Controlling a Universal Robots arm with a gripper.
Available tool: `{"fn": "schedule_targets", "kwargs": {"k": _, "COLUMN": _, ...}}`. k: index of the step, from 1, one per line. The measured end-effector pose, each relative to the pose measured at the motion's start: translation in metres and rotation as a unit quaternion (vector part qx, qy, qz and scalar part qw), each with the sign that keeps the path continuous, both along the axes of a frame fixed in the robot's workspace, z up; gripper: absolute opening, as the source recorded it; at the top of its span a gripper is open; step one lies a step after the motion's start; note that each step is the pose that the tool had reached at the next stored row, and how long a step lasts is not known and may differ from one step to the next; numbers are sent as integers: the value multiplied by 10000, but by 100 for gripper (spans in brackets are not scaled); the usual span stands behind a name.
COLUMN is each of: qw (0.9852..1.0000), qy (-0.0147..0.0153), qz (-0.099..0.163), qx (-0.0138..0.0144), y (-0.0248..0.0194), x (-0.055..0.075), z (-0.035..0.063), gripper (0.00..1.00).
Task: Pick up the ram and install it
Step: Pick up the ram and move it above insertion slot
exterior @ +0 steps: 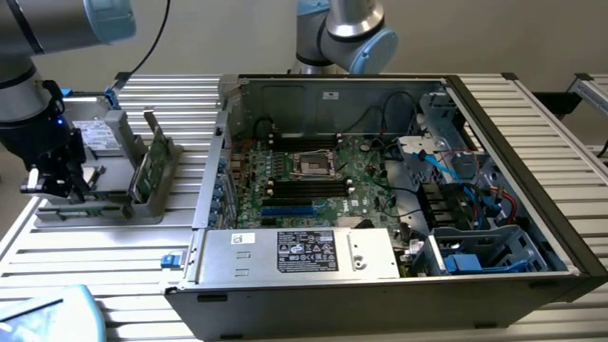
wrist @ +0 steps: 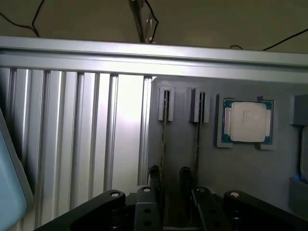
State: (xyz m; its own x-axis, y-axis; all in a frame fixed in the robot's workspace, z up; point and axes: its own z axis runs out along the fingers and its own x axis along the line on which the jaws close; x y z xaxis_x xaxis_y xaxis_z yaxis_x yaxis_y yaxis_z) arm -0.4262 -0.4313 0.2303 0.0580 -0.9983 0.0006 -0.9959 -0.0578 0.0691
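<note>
The fingers [wrist: 154, 177] are standing spread, one on each side of the ram's [wrist: 164, 125] thin top edge (it is slotted upright in the grey holder [wrist: 240, 173]), leaving gaps on both sides. A second stick [wrist: 198, 125] is standing just beside it.

The arm [exterior: 33, 43] at the exterior view's upper left is cut by the frame; a cropped pale blue thing [exterior: 43, 317] at lower left is untellable. The ram [wrist: 164, 134], edge-on, hides its chips.
</note>
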Motion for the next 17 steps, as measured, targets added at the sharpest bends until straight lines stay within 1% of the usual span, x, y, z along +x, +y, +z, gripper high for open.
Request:
{"fn": "schedule_targets", "kwargs": {"k": 4, "qw": 10000, "qy": 0, "qz": 94, "qx": 0, "y": -17, "x": 0, "z": -73, "gripper": 31}}
{"fn": "schedule_targets", "kwargs": {"k": 12, "qw": 9997, "qy": 0, "qz": 236, "qx": 0, "y": -20, "x": 0, "z": -218, "gripper": 31}}
{"fn": "schedule_targets", "kwargs": {"k": 17, "qw": 9994, "qy": -1, "qz": 334, "qx": 7, "y": -20, "x": 0, "z": -310, "gripper": 31}}
